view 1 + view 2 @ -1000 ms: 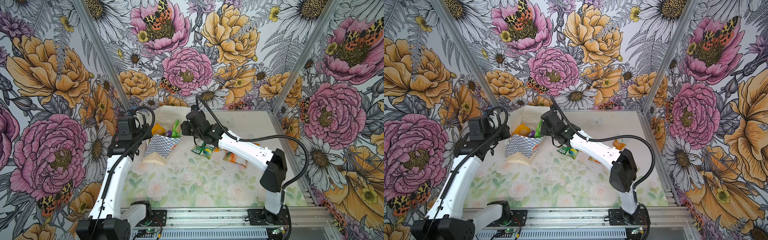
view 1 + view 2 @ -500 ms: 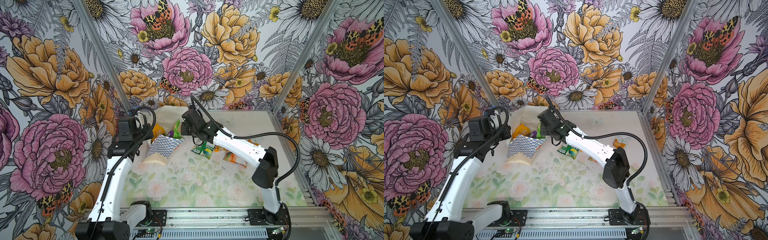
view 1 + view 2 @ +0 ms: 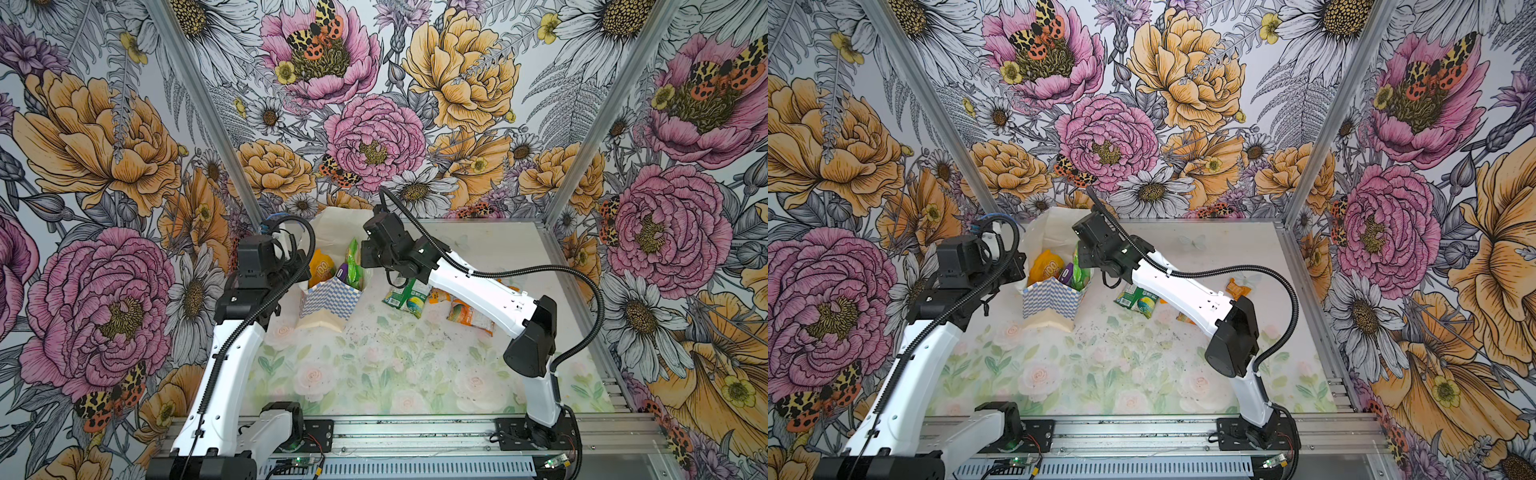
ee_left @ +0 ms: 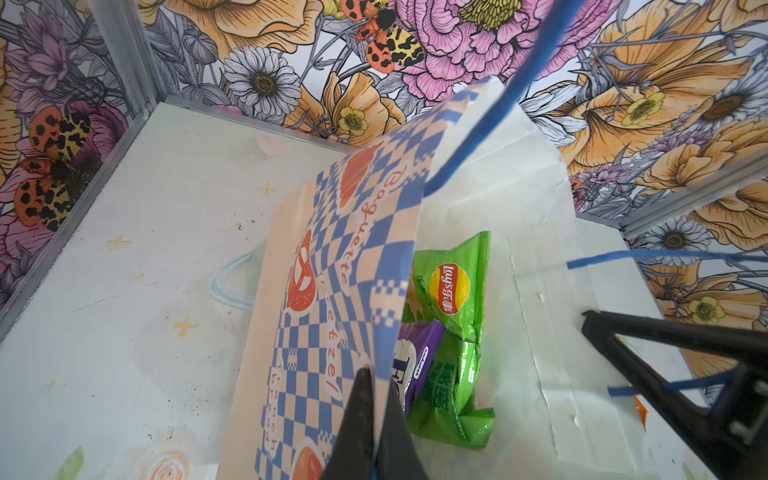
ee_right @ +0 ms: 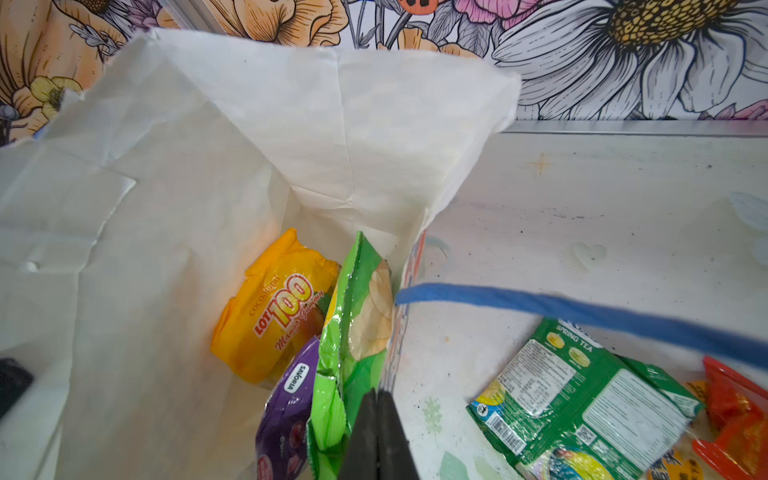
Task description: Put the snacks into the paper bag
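Observation:
The paper bag (image 3: 328, 297) (image 3: 1050, 299) stands open at the table's back left. My left gripper (image 4: 376, 374) (image 3: 306, 272) is shut on its checkered wall (image 4: 332, 270). My right gripper (image 5: 377, 399) (image 3: 363, 268) is shut on the bag's opposite rim edge, beside the blue cord handle (image 5: 561, 311). Inside the bag are a yellow-orange packet (image 5: 282, 316), a green packet (image 5: 357, 332) (image 4: 449, 291) and a purple one (image 5: 286, 415). On the table right of the bag lie a green-white packet (image 3: 407, 297) (image 5: 582, 395), red-orange sachets (image 5: 735, 407) and an orange-white packet (image 3: 467, 313), partly under my right arm.
The bag stands close to the back wall and the left corner post (image 3: 232, 174). A small orange sachet (image 3: 1237, 286) lies farther right behind my right arm. Flowered walls close in the table on three sides; a metal rail (image 3: 415, 432) runs along the front.
My right gripper's jaws have closed on the bag's rim, and the right arm's elbow has shifted a little left. The left gripper keeps its hold unchanged.

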